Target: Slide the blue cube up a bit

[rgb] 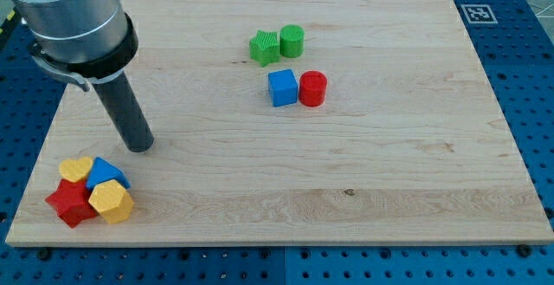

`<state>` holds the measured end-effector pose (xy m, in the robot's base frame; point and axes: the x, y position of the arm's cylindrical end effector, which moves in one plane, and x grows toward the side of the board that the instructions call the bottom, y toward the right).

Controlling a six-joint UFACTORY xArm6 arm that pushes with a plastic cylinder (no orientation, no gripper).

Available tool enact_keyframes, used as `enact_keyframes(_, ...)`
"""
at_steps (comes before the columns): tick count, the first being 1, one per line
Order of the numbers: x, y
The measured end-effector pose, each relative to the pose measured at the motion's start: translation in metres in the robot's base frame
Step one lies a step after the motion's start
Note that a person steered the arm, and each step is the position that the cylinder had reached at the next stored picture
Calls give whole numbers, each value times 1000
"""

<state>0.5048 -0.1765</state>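
Observation:
The blue cube (pixel 282 87) sits on the wooden board (pixel 363 172) a little above the middle, touching a red cylinder (pixel 312 88) on its right. A green star (pixel 265 48) and a green cylinder (pixel 292 41) stand just above them. My tip (pixel 139 145) is far to the view's left of the blue cube, low on the left side of the board, touching no block. The rod rises from it to the arm's grey body (pixel 74 12) at the top left.
A tight cluster lies at the bottom left, just below my tip: a yellow heart (pixel 76 169), a blue block (pixel 106 172), a red star (pixel 71 204) and a yellow hexagonal block (pixel 111 202). A marker tag (pixel 477 13) sits beyond the board's top right corner.

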Motion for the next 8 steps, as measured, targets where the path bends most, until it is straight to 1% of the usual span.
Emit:
enact_keyframes(2, 0, 1)
enact_keyframes(5, 0, 86)
enact_keyframes(7, 0, 117)
enact_keyframes(8, -3, 143)
